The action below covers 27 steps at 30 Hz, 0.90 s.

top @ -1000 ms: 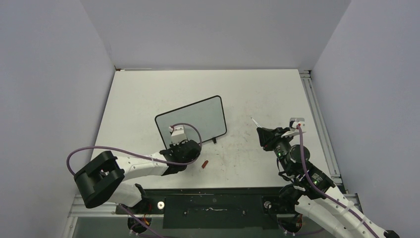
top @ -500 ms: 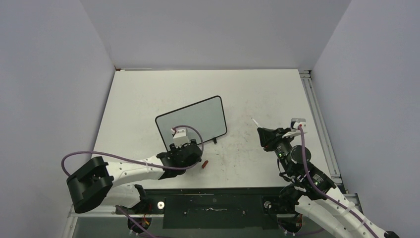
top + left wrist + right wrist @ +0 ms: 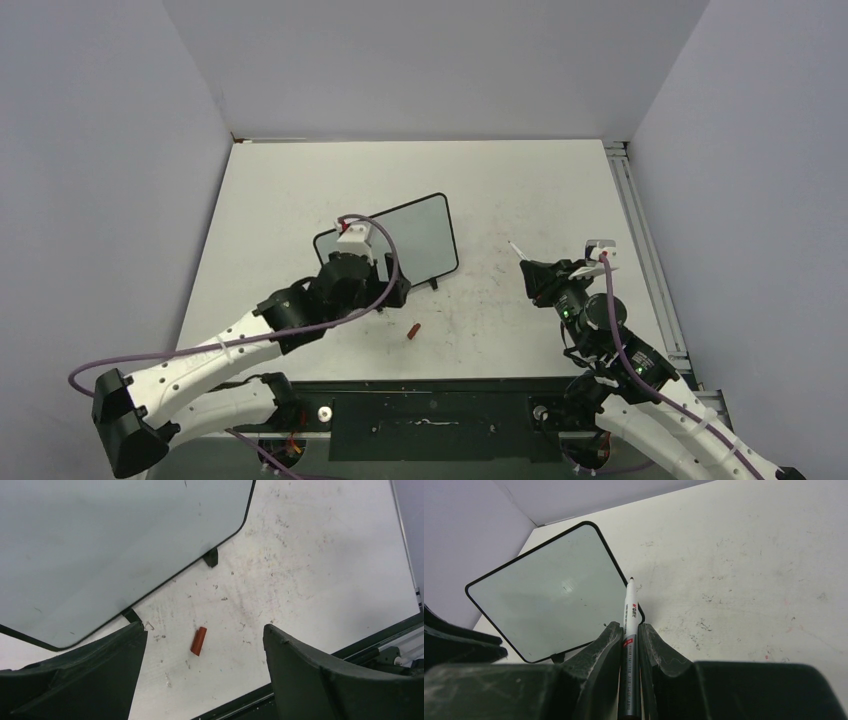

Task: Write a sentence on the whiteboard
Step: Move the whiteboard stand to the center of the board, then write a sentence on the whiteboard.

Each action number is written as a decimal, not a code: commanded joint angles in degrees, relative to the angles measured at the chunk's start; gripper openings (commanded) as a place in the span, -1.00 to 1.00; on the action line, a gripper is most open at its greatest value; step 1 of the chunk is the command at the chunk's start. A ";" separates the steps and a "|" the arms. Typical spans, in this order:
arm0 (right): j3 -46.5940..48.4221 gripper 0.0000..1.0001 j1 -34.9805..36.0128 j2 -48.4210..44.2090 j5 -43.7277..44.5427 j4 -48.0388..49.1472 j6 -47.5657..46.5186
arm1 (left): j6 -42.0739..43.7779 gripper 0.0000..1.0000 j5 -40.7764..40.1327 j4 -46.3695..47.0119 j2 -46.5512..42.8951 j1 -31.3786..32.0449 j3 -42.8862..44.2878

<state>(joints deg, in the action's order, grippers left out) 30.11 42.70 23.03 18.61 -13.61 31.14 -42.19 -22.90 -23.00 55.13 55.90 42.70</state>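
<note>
Presently, pre-writing stage: whiteboard (image 3: 415, 235) on table (image 3: 520, 190) left of centre, bare of lettering; right gripper (image 3: 630, 630) clamped on uncapped marker (image 3: 630, 607), tip toward board; left gripper (image 3: 205, 628) wide open, empty, above red cap (image 3: 198, 641); next move likely requires bringing tip to board surface

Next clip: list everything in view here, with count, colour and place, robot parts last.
whiteboard: one, pale surface in a black frame, left of the table's middle; no writing visible
marker: one, white and grey barrel, uncapped, tip pointing forward from the right gripper
cap: one, red, lying on the table just in front of the whiteboard
table: one, white, scuffed
walls: pale grey, on three sides
left gripper: one, dark, open and empty, above the cap and the whiteboard's near edge
right gripper: one, dark, shut on the marker, to the right of the whiteboard
</note>
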 commanded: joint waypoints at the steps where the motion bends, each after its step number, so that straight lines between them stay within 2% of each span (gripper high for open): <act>1: 2.55 -0.89 -0.12 0.59 0.97 1.06 -0.38 | 12.24 0.70 13.73 -5.52 -1.21 -9.36 7.77; 7: 3.61 -0.89 -0.12 1.78 -1.56 1.85 -1.73 | 20.30 0.72 31.22 -7.09 -0.38 -24.32 15.74; 10: 4.11 -0.89 -0.13 3.73 -8.75 4.80 -3.92 | 22.14 0.73 40.07 -7.47 -0.25 -33.21 17.93; 15: 3.37 -0.89 -0.06 8.03 -21.05 14.57 -3.72 | 21.97 0.74 57.05 -0.39 -2.06 -49.48 13.59; 19: 2.33 -0.89 0.33 14.68 -26.16 23.18 -1.23 | 19.56 0.73 68.23 6.27 -0.99 -59.83 8.31; 22: 3.23 -0.89 1.82 21.05 -28.81 29.45 -0.68 | 19.42 0.73 72.94 9.35 -0.32 -64.21 5.33; 27: 5.93 -0.89 5.84 32.03 -29.31 37.61 -1.41 | 22.72 0.68 70.83 9.29 1.46 -64.91 3.26</act>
<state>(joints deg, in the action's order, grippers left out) 32.32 46.19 49.32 -7.31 12.25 29.45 -21.93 43.20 -19.18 55.83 -8.47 46.41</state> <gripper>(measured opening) 0.158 0.858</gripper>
